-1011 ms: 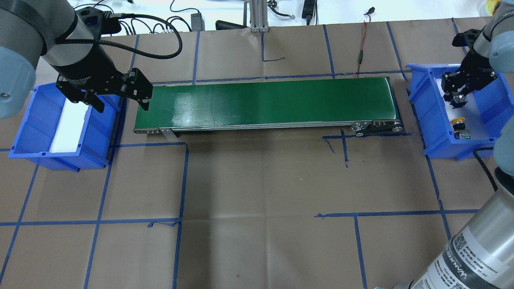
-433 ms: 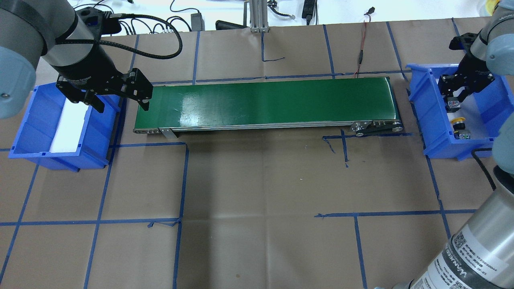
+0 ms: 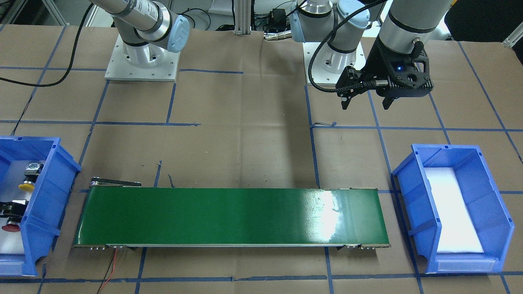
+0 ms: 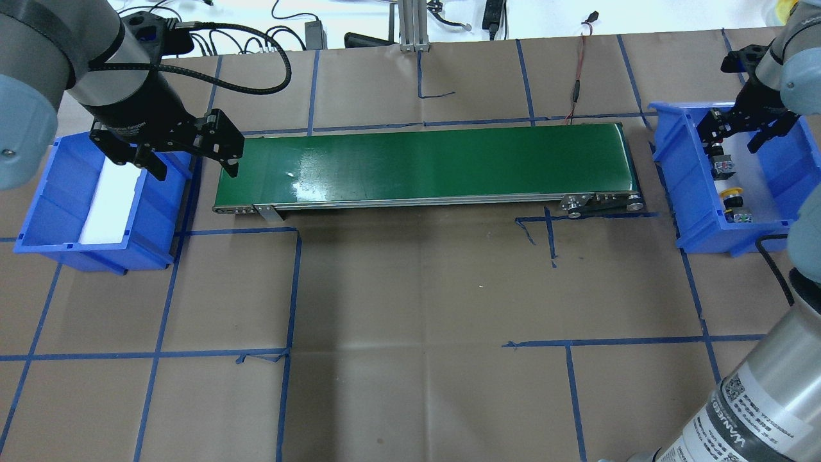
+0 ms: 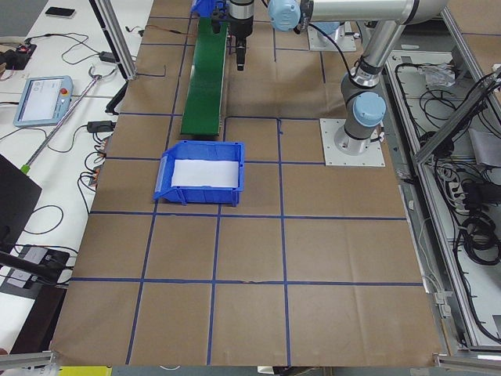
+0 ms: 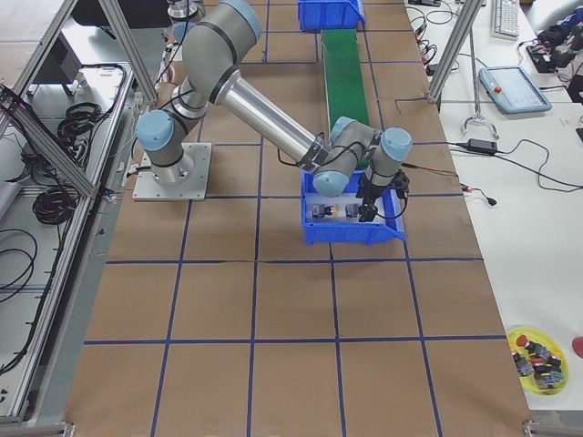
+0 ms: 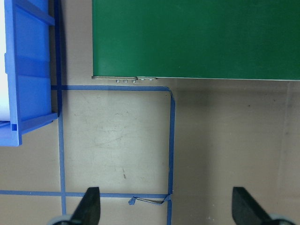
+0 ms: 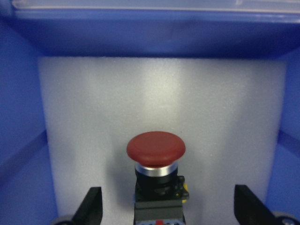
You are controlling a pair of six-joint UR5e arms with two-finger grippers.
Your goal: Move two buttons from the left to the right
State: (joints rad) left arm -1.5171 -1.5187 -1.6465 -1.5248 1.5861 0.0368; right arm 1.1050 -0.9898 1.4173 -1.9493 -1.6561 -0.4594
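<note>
Okay, both buttons are in the right bin (image 4: 667, 168), on its white foam floor. The red button (image 8: 156, 150) lies between the spread fingers (image 8: 92, 206) of the right gripper (image 4: 736, 133). The jaws are wide apart and touch nothing, so the gripper holds nothing. The yellow button (image 4: 731, 192) lies just beside the red one, a little apart from it and nearer the robot's side of the bin. The left gripper (image 4: 194, 168) hangs over the bare paper on the robot's side of the green belt (image 4: 423, 160), near its left end. Its jaws are also spread and empty, with brown paper and blue tape lines below them in the wrist view. The left bin shows only its white foam liner. The belt top shows only glare. The table (image 4: 410, 308) is covered in brown paper marked with blue tape squares.
</note>
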